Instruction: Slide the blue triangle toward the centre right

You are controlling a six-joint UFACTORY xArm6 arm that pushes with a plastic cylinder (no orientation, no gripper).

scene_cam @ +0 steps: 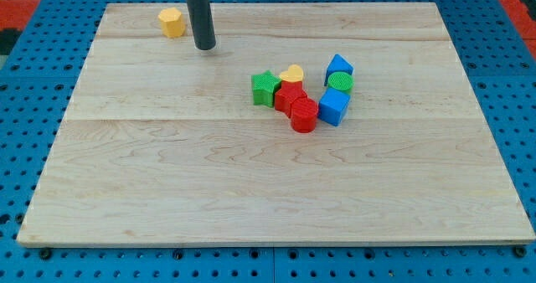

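The wooden surface lay on a blue pegboard. Most blocks sat bunched together, a bit right of the middle. Nearest the view's bottom was the red cylinder, touching a red block behind it. The blue cube sat just right of the cylinder. The green star sat at the bunch's left side. The yellow heart was behind the red block. The green cylinder touched the cube's far side. The blue triangle sat behind it, at the bunch's far right, its peak pointing to the view's top. Far off, near the top left, my tip stood just right of a yellow block, well apart from the bunch. The arm had no jaws.
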